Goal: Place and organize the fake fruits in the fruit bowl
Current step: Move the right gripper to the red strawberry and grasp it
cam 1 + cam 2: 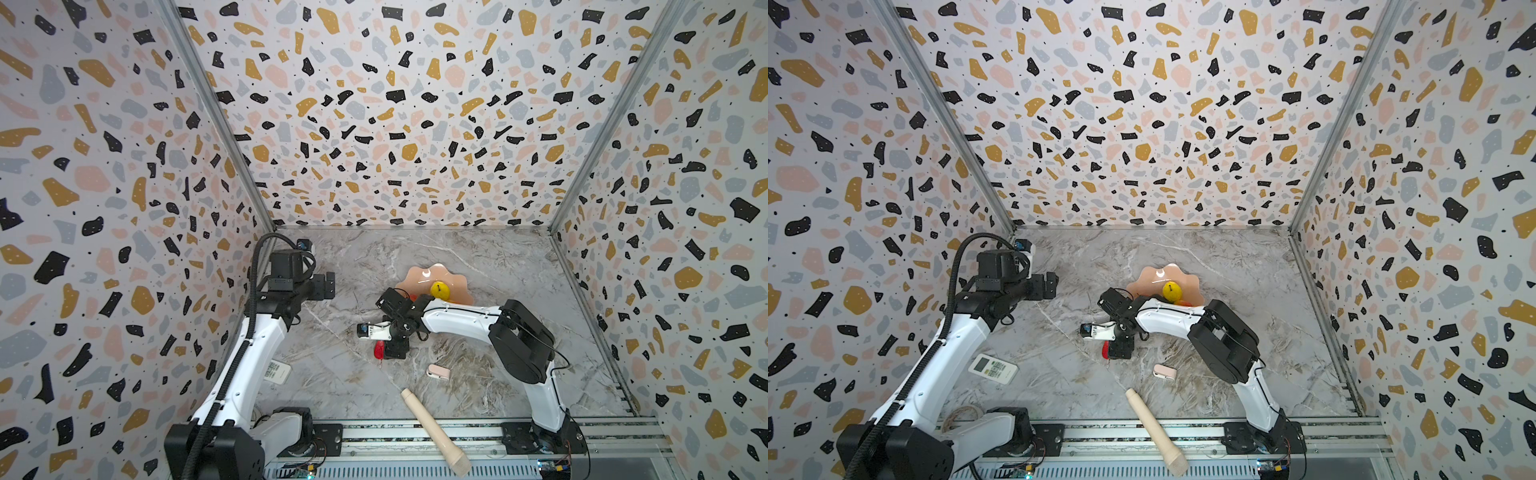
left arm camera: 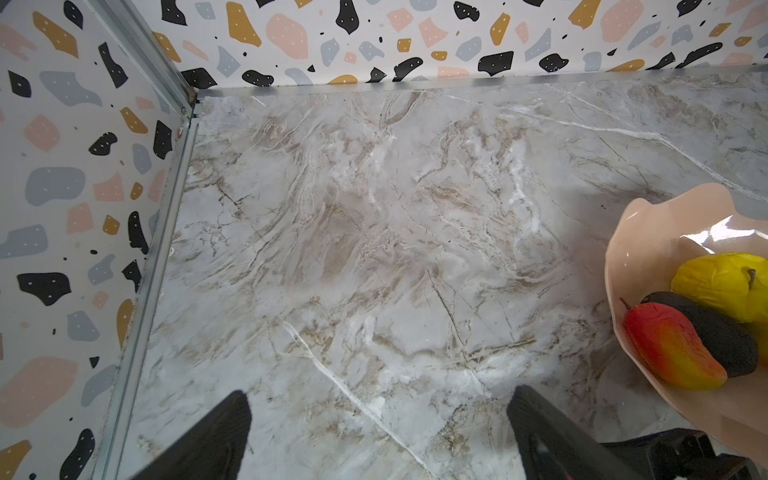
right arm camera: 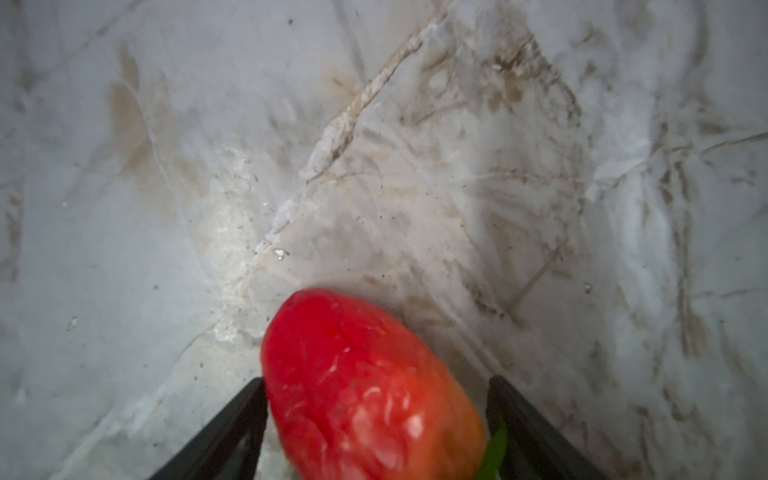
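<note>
Strawberry (image 3: pixel 365 395): red, with a green leaf at its base. It lies on the table (image 3: pixel 166 208) between the fingers of the right gripper (image 3: pixel 376 379), well apart from the bowl (image 1: pixel 419 274).
Right gripper: pointed down at the table. The fingers are partway apart, one close to each side of the strawberry. Whether they press on it cannot be told.
Clip (image 1: pixel 437 372): pale pink, on the table near the right gripper.
Bowl: peach-pink with a scalloped rim, beyond the right arm toward the back wall.
Bowl contents: yellow fruit (image 2: pixel 719 282), black fruit (image 2: pixel 715 336) and red-orange fruit (image 2: pixel 669 349), touching side by side.
Left gripper (image 2: pixel 380 392): held over bare table at the left, fingers wide apart, empty.
Rod (image 1: pixel 434 432): beige, lying across the front rail.
Remote (image 1: pixel 992 368): white, beneath the left arm.
</note>
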Controlling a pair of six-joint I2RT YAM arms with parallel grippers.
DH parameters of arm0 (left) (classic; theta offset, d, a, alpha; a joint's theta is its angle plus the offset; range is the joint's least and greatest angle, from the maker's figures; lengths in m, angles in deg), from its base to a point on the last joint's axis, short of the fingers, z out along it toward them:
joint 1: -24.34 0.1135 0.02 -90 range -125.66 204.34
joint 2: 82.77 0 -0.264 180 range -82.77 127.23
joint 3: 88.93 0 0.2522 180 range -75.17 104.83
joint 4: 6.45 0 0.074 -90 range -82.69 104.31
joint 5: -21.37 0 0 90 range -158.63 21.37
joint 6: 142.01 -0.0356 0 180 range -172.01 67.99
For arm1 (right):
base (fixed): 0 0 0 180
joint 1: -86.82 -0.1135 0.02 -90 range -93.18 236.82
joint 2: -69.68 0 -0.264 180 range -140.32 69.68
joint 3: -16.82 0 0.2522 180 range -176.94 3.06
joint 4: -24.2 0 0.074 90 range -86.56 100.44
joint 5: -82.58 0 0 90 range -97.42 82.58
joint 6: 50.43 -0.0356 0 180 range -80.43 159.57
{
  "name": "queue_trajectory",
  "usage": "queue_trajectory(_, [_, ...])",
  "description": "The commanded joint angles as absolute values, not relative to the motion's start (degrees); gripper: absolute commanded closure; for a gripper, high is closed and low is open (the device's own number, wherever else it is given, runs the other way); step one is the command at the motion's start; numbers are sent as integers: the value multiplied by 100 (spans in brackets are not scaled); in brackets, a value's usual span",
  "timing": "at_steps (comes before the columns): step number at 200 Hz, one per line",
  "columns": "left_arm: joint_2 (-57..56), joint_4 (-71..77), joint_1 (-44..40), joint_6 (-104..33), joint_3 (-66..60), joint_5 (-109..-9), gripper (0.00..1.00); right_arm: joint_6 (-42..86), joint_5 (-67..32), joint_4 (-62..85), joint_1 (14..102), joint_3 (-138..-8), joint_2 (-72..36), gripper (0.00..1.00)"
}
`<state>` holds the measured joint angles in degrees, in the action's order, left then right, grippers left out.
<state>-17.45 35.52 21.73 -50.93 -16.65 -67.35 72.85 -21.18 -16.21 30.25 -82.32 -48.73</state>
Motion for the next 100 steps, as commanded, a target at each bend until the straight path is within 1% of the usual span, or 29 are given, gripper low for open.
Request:
queue_trajectory(1, [-1809, 3396, 2215, -5122, -1716, -6710, 0, 7136, -2236, -1857, 3072, -8502, -4862, 26])
queue_trajectory(13, [-1817, 3395, 2215, -5118, -1716, -6710, 0, 7080, -2284, -1899, 3105, -8550, -4870, 34])
queue_trajectory(38, [-1817, 3394, 2215, -5119, -1716, -6718, 1, 7033, -2321, -2010, 3142, -8647, -4897, 42])
queue_trajectory(53, [-1817, 3395, 2215, -5117, -1716, -6714, 0, 7025, -2329, -2088, 3175, -8700, -4877, 45])
queue_trajectory(95, [-1817, 3390, 2215, -5119, -1717, -6714, 0, 7020, -2319, -2232, 3321, -8789, -4630, 50])
queue_trajectory(100, [-1817, 3388, 2215, -5119, -1716, -6714, 1, 7016, -2319, -2234, 3364, -8790, -4573, 52])
